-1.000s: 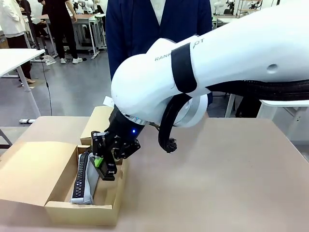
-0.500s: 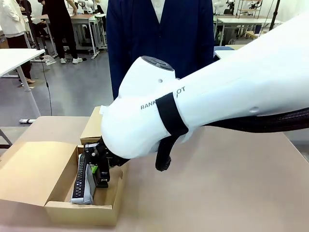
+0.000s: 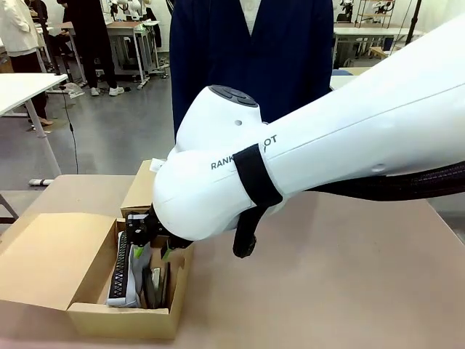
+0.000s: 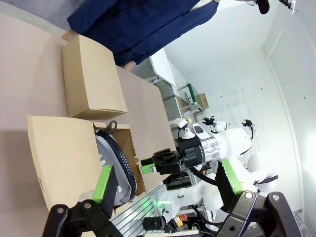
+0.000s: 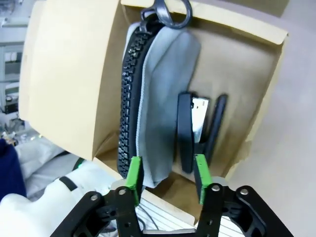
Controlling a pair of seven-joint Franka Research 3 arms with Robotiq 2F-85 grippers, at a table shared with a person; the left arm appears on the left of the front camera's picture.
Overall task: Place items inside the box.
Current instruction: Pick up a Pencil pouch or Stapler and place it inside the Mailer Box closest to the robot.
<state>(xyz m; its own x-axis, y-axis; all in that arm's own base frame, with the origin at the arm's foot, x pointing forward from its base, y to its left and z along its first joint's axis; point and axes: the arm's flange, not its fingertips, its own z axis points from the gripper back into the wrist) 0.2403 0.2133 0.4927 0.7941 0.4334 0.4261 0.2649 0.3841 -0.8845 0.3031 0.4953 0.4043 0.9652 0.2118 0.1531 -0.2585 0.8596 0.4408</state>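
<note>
Stapler (image 5: 186, 133), black: now lying in the box (image 3: 123, 320), just beside the grey pencil case (image 5: 158, 94). The right gripper (image 5: 167, 170), clamped on it a second ago, stands open and empty just above. Item delivered. The left gripper (image 4: 165, 173) is open and empty, off from the box.

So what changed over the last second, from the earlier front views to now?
The right gripper went down into the open cardboard box, opened and let go of the black stapler, which now lies beside the grey zip pencil case. Case and box stayed put.
</note>
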